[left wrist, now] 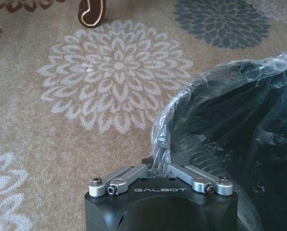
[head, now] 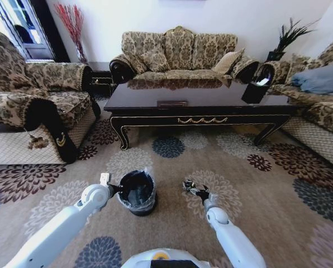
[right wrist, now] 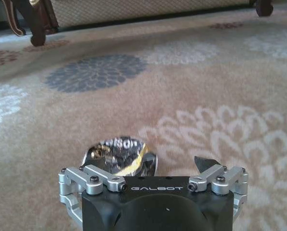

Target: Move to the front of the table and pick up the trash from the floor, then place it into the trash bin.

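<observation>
Bin: we see the black bin (head: 137, 192) standing on the patterned carpet (head: 172, 223) just ahead of us, between our two arms and well short of the table (head: 200, 106). Its clear liner (left wrist: 182, 103) is crinkled over the rim.

Left gripper: our left gripper (head: 115, 190) sits at the bin's left rim. In the left wrist view its jaws are drawn together on a fold of the liner at the rim (left wrist: 159, 161).

Right gripper: our right gripper (head: 190, 187) is low over the carpet, just to the right of the bin. Its jaws stand apart, and one dark fingertip (right wrist: 205, 163) is in sight.

Trash: a shiny crumpled wrapper (right wrist: 118, 153) with white lettering lies at the right gripper, against one side of its open jaws. We cannot tell whether it rests on the carpet or hangs from a finger.

Table: the dark glossy table stands across the carpet in front of the sofa (head: 180, 53), gold ornament on its front apron. A black holder with white paper (head: 255, 89) stands on the tabletop's right end.

Surroundings: an armchair (head: 27, 106) stands to the left and another sofa (head: 317, 100) to the right.
</observation>
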Tool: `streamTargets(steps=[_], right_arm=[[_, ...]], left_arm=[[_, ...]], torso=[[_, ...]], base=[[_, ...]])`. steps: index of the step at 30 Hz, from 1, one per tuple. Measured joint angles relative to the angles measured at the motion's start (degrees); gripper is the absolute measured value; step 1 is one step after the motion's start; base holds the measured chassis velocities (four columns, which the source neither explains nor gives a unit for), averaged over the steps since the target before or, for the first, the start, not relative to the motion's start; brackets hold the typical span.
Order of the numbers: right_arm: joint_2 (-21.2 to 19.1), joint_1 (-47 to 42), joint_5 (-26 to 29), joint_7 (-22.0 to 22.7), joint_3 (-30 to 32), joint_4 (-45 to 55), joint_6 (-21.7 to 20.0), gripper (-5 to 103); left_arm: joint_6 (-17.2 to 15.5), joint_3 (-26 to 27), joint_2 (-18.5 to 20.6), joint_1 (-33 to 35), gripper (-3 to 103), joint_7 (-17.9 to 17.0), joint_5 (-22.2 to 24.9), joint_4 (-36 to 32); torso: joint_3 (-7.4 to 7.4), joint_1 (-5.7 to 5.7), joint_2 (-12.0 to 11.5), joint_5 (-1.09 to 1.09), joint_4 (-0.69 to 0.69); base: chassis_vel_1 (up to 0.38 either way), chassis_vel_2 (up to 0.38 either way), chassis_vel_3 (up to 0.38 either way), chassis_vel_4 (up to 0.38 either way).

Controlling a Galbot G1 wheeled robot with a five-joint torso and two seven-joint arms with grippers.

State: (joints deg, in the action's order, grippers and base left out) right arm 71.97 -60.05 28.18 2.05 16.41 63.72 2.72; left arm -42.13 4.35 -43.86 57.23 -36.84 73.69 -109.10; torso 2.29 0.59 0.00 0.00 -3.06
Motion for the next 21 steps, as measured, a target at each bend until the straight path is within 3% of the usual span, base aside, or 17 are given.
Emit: streamTargets(steps=[5, 7, 9, 16, 19, 21], right_arm=[[1.9, 1.9, -0.7, 0.1, 0.6, -3.9, 0.7, 103], [2.3, 2.5, -1.4, 0.3, 0.6, -5.4, 1.0, 95], [2.4, 2.7, -1.6, 0.3, 0.7, -5.8, 1.1, 95], [2.3, 3.6, -1.6, 0.2, 1.2, -7.5, 1.8, 65], [2.2, 3.7, -1.6, 0.1, 1.2, -7.7, 1.8, 59], [2.1, 3.7, -1.5, -0.2, 1.2, -7.9, 1.9, 48]], left_arm=[[0.0, -0.4, -0.1, -0.3, 0, 0.0, 0.0, 0.3], [0.0, -0.9, -0.3, -0.8, 0, 0.1, -0.5, 0.6], [0.0, -1.0, -0.4, -1.0, 0, 0.1, -0.5, 0.6], [0.0, -1.6, -1.1, -1.7, 0, 0.2, -0.4, 1.4], [0.0, -1.7, -1.2, -1.8, 0, 0.2, -0.4, 1.5], [0.0, -1.8, -1.4, -1.9, 0, 0.2, -0.4, 1.6]], torso=[[0.0, 0.0, 0.0, 0.0, 0.02], [0.0, 0.0, 0.0, 0.0, 0.01], [0.0, 0.0, 0.0, 0.0, 0.0], [0.0, 0.0, 0.0, 0.0, 0.0], [0.0, 0.0, 0.0, 0.0, 0.0], [0.0, 0.0, 0.0, 0.0, 0.0]], base=[[0.0, 0.0, 0.0, 0.0], [0.0, 0.0, 0.0, 0.0], [0.0, 0.0, 0.0, 0.0], [0.0, 0.0, 0.0, 0.0], [0.0, 0.0, 0.0, 0.0], [0.0, 0.0, 0.0, 0.0]])
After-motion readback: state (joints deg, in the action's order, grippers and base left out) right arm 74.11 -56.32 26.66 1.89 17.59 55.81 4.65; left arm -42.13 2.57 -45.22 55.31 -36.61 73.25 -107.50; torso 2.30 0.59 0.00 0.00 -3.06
